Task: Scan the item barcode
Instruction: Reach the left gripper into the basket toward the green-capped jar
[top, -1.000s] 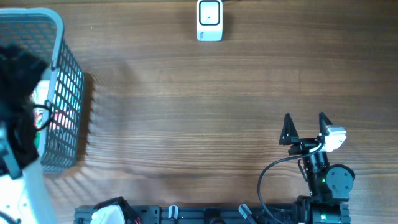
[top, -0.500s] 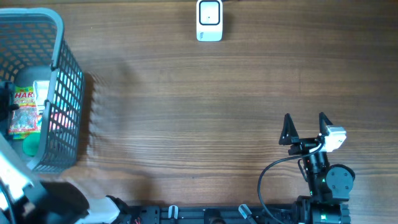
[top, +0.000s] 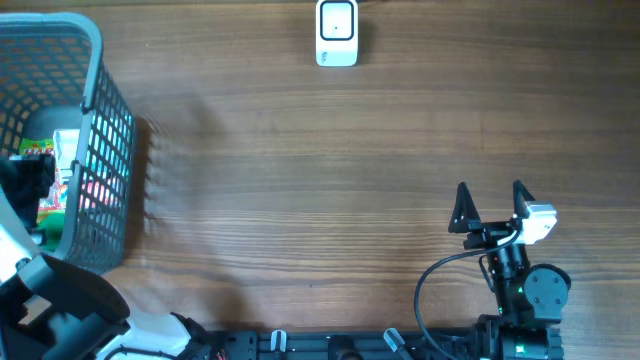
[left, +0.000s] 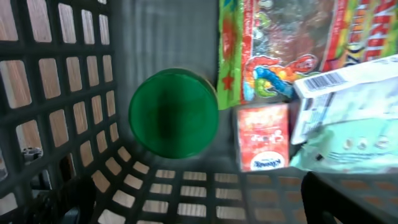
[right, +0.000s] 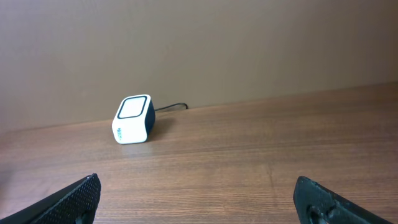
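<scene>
End effector on the left arm (left: 205, 208) hangs spread wide and empty inside the grey mesh basket (left: 56, 81). Only its dark fingertips show, at the lower corners of the wrist view. Beneath it lie the goods. There is a round green lid (left: 174, 113), and beside it a small red packet (left: 263, 137) with a white oval logo too blurred to read. A pale white-and-mint pack (left: 354, 124) overlaps the red packet's right edge and shows a black barcode (left: 318, 82) on a white label, facing up. Past these lies a clear gummy-sweets bag (left: 280, 43) with a green border. Red lettering on yellow at the top right is cut off and unreadable.

The right end effector (top: 490, 200) is likewise fully open and holds nothing, high over the wooden surface (top: 300, 180), well apart from the basket. It faces the white cube barcode scanner (right: 133, 119), which stands at the far edge with a dark cable behind it.
</scene>
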